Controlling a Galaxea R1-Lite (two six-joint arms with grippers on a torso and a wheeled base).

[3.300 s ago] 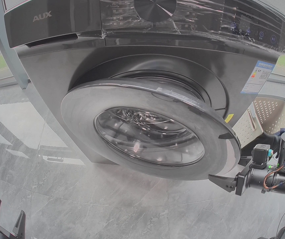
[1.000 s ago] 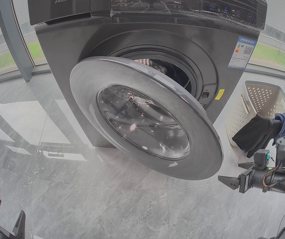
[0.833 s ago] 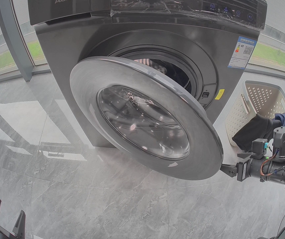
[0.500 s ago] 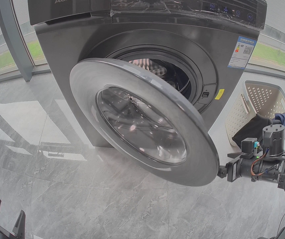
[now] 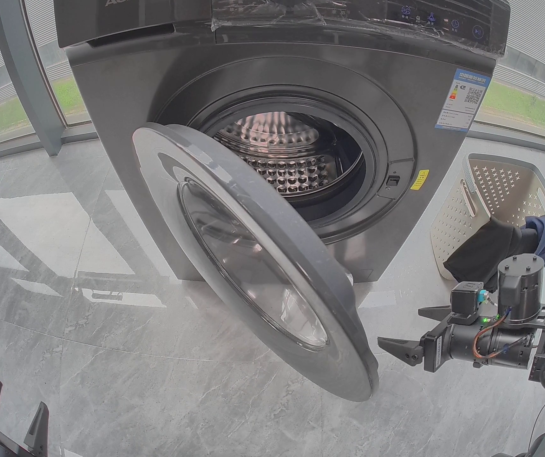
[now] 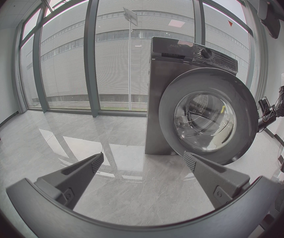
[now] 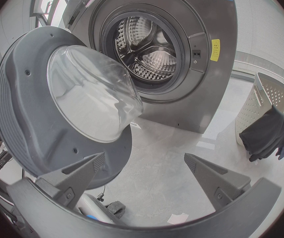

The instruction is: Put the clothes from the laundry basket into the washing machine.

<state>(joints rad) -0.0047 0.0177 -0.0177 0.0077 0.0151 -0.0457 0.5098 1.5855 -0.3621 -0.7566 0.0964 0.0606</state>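
clothes (image 5: 483,254) drape basket (image 5: 451,223) rim; right wrist view shows door (image 7: 16,116) inner face.

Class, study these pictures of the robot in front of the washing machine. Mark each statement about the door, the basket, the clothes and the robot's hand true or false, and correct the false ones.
1. The door of the washing machine stands open, with the drum in view. True.
2. A black garment hangs over the rim of the laundry basket. True.
3. The right hand is shut on the black garment. False: it is open and empty, near the door's free edge.
4. The laundry basket stands to the robot's left of the washing machine. False: it stands to the robot's right.
5. The drum is packed with clothes. False: no clothes show in it.
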